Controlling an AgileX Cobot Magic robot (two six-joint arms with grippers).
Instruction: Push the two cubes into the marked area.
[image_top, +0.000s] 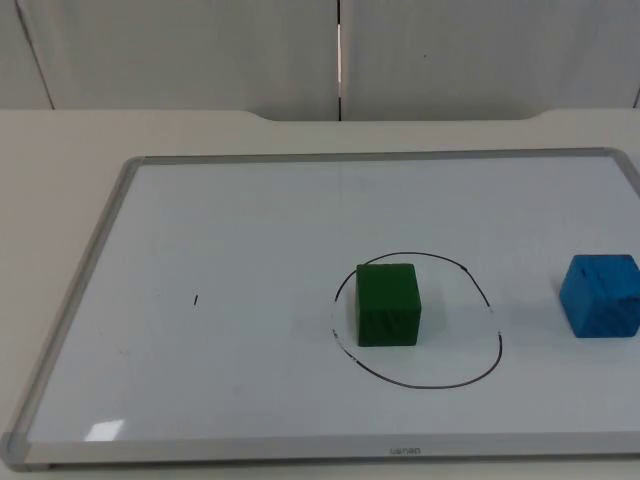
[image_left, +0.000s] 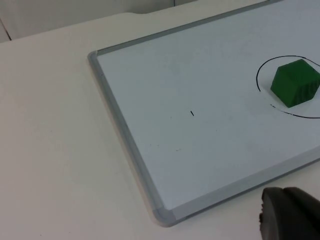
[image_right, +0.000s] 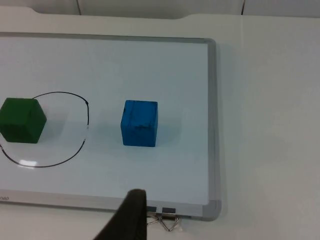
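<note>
The green cube (image_top: 387, 304) already sits inside the marked area (image_top: 470, 375) — a hand-drawn black ring on the whiteboard (image_top: 250, 220) — tucked toward the ring's left side with its near-left corner close to the line. The blue cube (image_top: 600, 296) is the one left to deal with: it stands well outside the ring, near the whiteboard's right edge, about level with the green one. From the right wrist view the blue cube (image_right: 139, 123) shows between the ring (image_right: 82, 142) and the board's grey frame (image_right: 213, 125), flat on one face, not touching either.

Neither arm reaches over the board. The left gripper (image_left: 290, 215) hangs off the whiteboard's near-left corner, over the white surface (image_left: 50, 150); the right gripper (image_right: 127, 217) waits just off the near edge, close to the binder clip (image_right: 167, 222) fixed there. I cannot tell how wide either set of jaws stands.

The cubes look rigid and light, probably painted wood or foam, and the glossy board should let them slide easily — perhaps too easily. No grasp is needed: I would press on the middle of the blue cube's right-hand face, low down, so it travels straight toward the ring rather than spinning or tipping. An off-centre push would likely turn it, and an overlong one could knock the green cube across the line.
</note>
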